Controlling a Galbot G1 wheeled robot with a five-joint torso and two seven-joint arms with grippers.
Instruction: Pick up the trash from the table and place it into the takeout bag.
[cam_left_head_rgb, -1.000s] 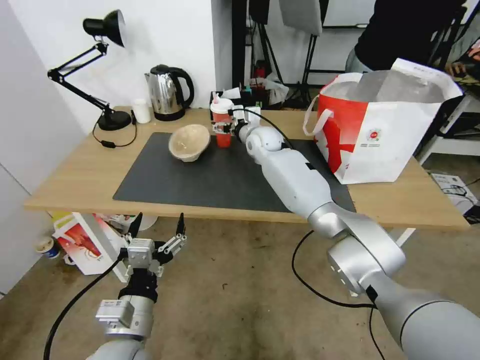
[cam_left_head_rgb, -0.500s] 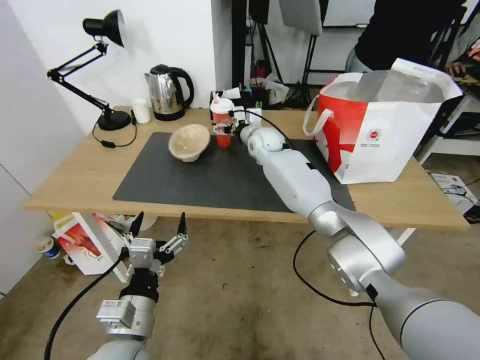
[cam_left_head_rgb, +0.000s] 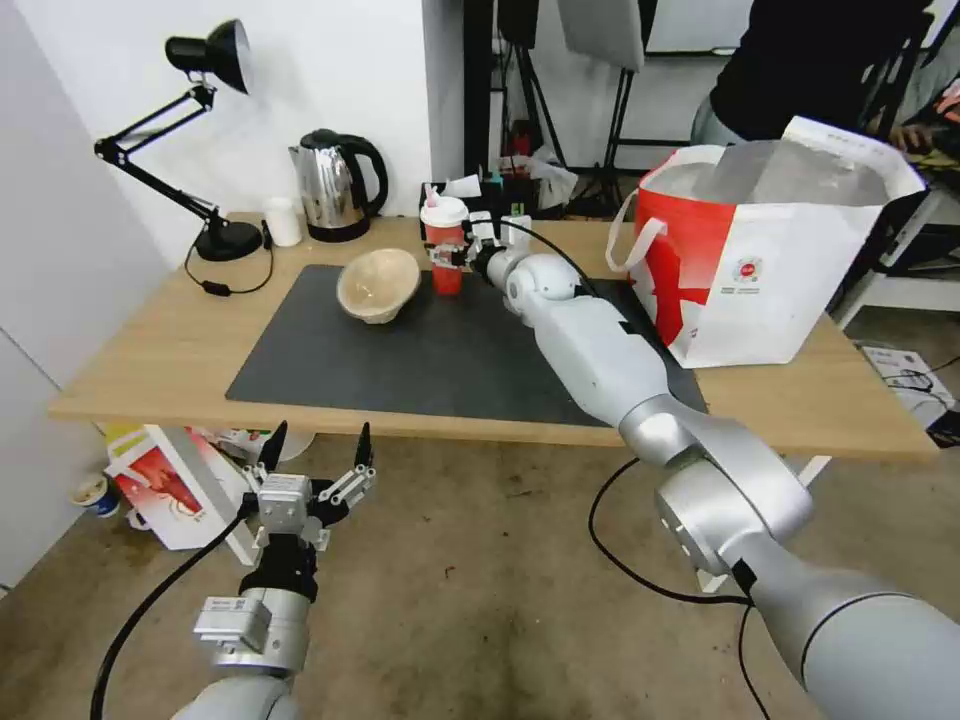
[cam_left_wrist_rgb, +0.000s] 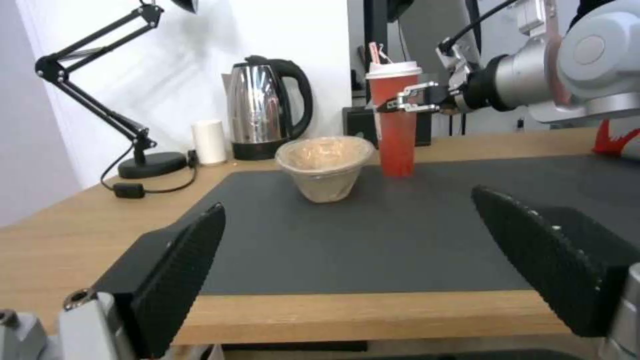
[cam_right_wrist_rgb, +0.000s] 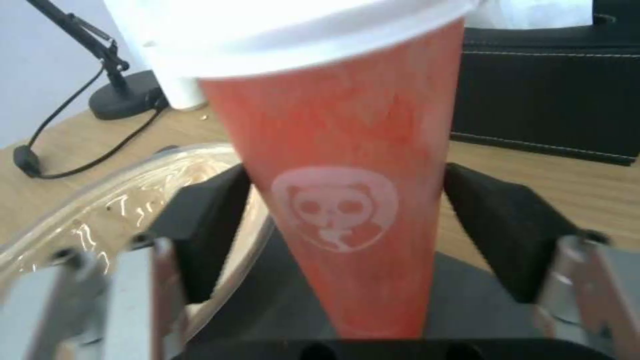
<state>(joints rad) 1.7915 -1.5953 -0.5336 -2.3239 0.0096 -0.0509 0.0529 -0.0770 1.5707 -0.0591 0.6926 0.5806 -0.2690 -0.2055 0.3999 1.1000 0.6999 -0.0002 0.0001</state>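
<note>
Long light-wood table (cam_left_head_rgb: 150, 350) across the middle of the head view, dark mat on top. Takeout bag (cam_left_head_rgb: 770, 270) at upper right, upright on the table's end, mouth open and foil showing, probably left gaping for easy drops. Right arm stretched diagonally from lower right toward upper centre. Tan pulp bowl (cam_left_head_rgb: 378, 284) left of centre on the mat, upright on its base. Red cup with white lid (cam_left_head_rgb: 445, 250) upright just beside the bowl. Right gripper (cam_left_head_rgb: 447, 256) around the cup at mid-height, pads apart with slim gaps either side, not yet clamped; apparently set there for a side grasp below the lid. Left gripper (cam_left_head_rgb: 318, 455) parked low at lower left, below the table edge, fingers spread.

Right wrist view: panda logo on the cup, clear film over the bowl. Left wrist view: cup base resting on the mat.
</note>
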